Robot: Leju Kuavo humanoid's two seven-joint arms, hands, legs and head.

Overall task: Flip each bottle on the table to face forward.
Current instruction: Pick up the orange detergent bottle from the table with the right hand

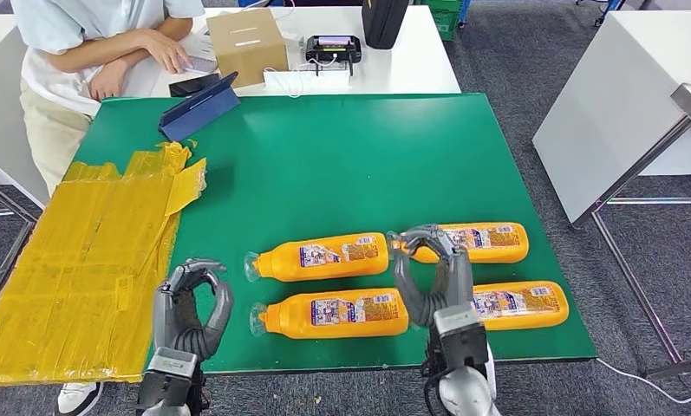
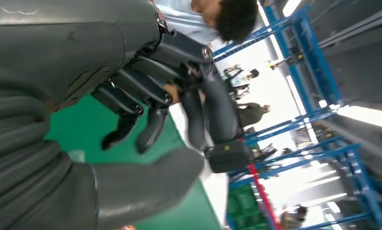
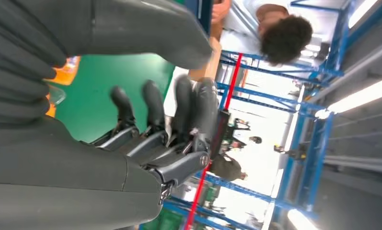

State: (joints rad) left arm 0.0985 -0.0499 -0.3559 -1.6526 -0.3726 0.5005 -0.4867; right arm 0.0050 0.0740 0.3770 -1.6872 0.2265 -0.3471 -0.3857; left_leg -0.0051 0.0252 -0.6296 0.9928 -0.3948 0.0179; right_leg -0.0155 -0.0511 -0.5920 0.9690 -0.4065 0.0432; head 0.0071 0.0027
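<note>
Four orange bottles lie on their sides on the green table (image 1: 342, 165), caps pointing left. One is at the upper left (image 1: 320, 256), one at the lower left (image 1: 333, 314), one at the upper right (image 1: 485, 243) and one at the lower right (image 1: 524, 303). My right hand (image 1: 430, 277) hovers between the left and right pairs with its fingers arched and nothing in them. In the right wrist view the right hand (image 3: 145, 124) has its fingers spread, with a bit of an orange bottle (image 3: 66, 69) beside it. My left hand (image 1: 190, 303) (image 2: 131, 120) stands empty left of the lower-left bottle, near the front edge.
A sheet of yellow tape (image 1: 81, 260) covers the table's left side. At the far left corner lies a blue tablet case (image 1: 198, 108). A person (image 1: 81, 52) leans on the white table behind, beside a cardboard box (image 1: 246, 43) and a black device (image 1: 333, 48).
</note>
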